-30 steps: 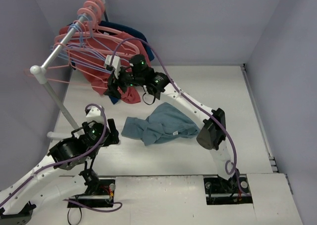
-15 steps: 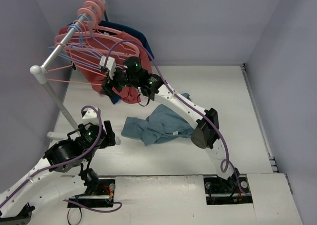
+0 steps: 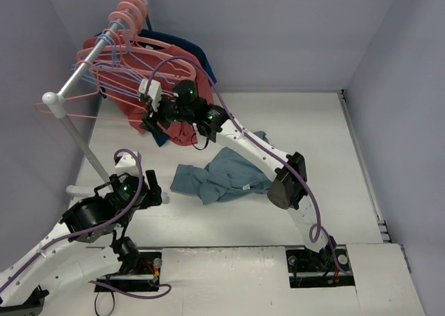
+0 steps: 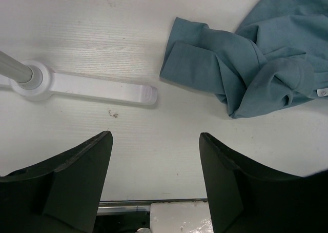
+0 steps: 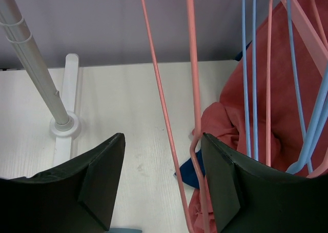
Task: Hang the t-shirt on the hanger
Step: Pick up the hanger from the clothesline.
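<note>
- Step in hand: fetching the hanger from the rack. Dressing has not begun.
- Right gripper (image 5: 162,140): reached to the far left of the table (image 3: 313,135), beside the hangers' right-hand ends, below the rack's rail (image 3: 90,58). Its jaws stand apart with nothing clamped.
- Hanger (image 5: 164,117): in the right wrist view its thin pale pink wire runs down through the gap between the open fingers. Whether either pad touches it cannot be told.
- The thicker pink wire just right of it is the same hanger's shoulder. Lavender-blue hangers (image 5: 248,63) and the coral-red shirt (image 5: 266,125) crowd further right.
- T-shirt (image 3: 226,173): lies crumpled on the table near the middle, held by neither arm and well apart from the hanger.
- Left gripper (image 4: 155,138): jaws apart and empty, hovering above bare table. The rack's white foot (image 4: 87,86) is to its left and the t-shirt's near-left edge lies beyond to the right.
- Next move, as judged: close the right jaws on the thin pink wire, then lift its hook clear of the rail and carry it toward the t-shirt.
- Risk, as judged: neighbouring hangers or the red shirt may drag along when the hanger is drawn off.
- The left arm looks placed to take the t-shirt, perhaps at the collar, once the hanger comes over.
</note>
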Controlling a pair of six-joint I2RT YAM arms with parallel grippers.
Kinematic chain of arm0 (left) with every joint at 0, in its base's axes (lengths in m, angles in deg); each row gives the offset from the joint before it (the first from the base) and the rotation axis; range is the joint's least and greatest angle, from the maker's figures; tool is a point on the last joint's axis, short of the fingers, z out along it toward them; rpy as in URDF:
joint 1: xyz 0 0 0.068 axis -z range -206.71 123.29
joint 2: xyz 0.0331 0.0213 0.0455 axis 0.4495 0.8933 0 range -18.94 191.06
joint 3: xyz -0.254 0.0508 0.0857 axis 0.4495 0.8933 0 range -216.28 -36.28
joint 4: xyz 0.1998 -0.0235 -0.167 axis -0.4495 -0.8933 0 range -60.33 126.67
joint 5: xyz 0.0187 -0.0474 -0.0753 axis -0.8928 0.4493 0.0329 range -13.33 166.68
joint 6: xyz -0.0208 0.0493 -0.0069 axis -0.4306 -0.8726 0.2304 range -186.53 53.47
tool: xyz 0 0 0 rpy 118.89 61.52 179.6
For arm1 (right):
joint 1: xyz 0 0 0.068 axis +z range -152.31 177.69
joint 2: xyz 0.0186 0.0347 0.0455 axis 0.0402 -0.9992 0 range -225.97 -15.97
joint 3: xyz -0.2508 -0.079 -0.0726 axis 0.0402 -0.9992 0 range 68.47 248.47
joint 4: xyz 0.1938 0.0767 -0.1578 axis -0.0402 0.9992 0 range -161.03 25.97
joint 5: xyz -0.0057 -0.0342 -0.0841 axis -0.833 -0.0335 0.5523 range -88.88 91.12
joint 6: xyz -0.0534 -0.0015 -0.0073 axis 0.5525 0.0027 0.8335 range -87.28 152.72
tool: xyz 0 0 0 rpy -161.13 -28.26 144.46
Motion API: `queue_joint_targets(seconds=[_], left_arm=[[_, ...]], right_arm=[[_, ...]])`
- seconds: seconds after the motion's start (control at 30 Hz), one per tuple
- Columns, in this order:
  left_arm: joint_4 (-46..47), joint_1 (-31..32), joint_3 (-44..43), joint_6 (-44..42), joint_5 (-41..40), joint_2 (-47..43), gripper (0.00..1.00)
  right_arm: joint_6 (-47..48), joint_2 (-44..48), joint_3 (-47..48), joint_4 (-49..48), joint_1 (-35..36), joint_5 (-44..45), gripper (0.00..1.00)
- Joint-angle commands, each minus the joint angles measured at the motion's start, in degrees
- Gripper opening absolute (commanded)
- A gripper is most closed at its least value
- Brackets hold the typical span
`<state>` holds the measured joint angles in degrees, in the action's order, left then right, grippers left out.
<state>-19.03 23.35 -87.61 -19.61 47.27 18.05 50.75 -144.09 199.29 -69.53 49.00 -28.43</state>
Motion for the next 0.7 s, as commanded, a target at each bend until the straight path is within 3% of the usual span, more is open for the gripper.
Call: queue_joint_targets(seconds=[0.0,0.23,0.5,0.67], left_arm=[[0.42,-0.37,-2.02,-1.02,-0.30,1.25,0.64],[0.42,-0.41,-3.16,-2.45,-0.55,2.31,0.64],[0.49,-0.40,-3.60,-3.71,-0.37,2.73,0.64],[0.51,-0.41,-3.86,-3.94,-0.39,3.15,0.64]], right_arm=[[0.96,2.00,3.42,-5.49,0.64,-0.11,0.57],[0.68,-0.07,4.02,-6.08,0.56,0.92,0.51],[0.59,-1.19,5.14,-7.02,0.55,2.35,0.21],[0.67,-1.31,5.14,-7.46,0.55,3.19,0.09]])
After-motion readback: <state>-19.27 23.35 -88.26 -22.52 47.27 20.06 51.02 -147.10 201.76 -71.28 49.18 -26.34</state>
